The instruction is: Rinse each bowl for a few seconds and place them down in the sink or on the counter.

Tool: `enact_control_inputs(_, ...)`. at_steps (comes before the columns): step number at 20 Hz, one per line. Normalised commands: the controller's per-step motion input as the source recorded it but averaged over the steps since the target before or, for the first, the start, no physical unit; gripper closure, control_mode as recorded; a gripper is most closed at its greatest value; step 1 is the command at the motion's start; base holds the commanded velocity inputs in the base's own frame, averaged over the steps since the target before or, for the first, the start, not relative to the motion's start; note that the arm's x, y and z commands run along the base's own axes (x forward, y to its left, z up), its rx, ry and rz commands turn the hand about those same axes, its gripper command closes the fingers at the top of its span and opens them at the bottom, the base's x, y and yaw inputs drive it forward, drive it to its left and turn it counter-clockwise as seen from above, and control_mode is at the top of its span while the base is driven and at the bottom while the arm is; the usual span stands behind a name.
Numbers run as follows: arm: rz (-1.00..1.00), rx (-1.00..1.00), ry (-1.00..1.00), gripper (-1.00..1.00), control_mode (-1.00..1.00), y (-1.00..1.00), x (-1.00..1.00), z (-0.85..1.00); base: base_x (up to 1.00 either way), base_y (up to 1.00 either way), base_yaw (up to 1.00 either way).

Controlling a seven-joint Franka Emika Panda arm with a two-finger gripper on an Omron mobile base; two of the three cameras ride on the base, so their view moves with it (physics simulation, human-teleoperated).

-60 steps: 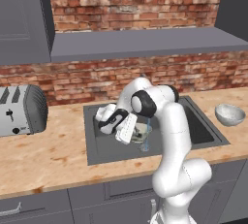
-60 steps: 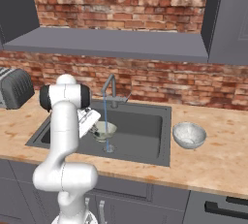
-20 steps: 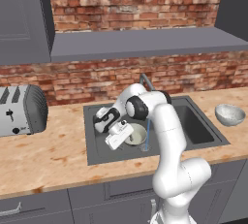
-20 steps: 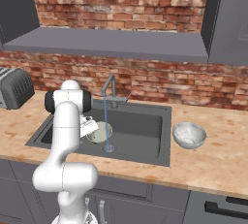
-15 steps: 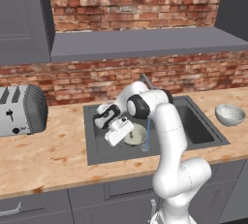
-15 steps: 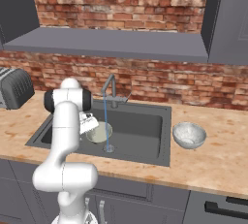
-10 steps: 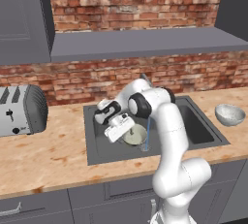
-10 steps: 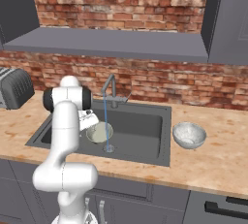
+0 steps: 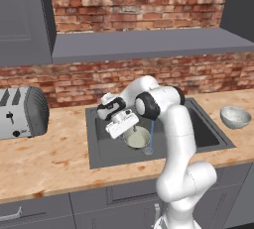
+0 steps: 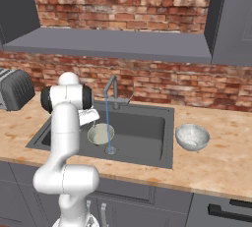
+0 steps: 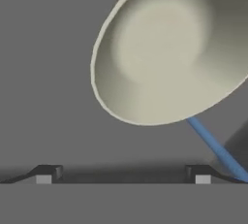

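Over the last second the hand has been lifting away from the cream bowl [image 9: 136, 137], rising from low in the basin to just above the bowl's left rim, while the bowl has stayed where it was on the sink floor.

The gripper [image 9: 125, 125] is now hovering inside the sink [image 9: 101, 151], up and to the left of the cream bowl, pointing down and to the right toward it. In the hand view its 2 dark fingertips [image 11: 46, 173] are sitting wide apart at the bottom, with nothing between them, so the hand is spread open and holding nothing. The cream bowl [image 11: 169, 48] is filling the upper right of that view, clear of both tips, its pale inside facing the camera.

In the right base view the cream bowl [image 10: 101, 134] is resting on the dark sink [image 10: 152, 147] floor, left of centre. A thin blue stream of water [image 10: 107, 123] is running down from the curved tap [image 10: 114, 91] and landing just right of the bowl, beside it rather than in it; the same stream [image 11: 215, 148] is crossing the lower right of the hand view.

The speckled bowl [image 10: 192, 137] is sitting upright on the counter [image 10: 231, 167] just right of the sink, well apart from the hand. A toaster [image 9: 22, 112] is standing on the counter at the far left.
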Motion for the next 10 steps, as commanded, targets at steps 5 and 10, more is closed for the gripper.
enact_control_inputs(5, -0.07, 0.0, -0.14, -1.0, -1.0, 0.04, 0.0, 0.39, 0.0, 0.0, 0.0)
enact_control_inputs(10, -0.06, 0.0, -0.16, -1.0, -1.0, 0.01, -0.09, 0.32, 0.0, 0.0, 0.0)
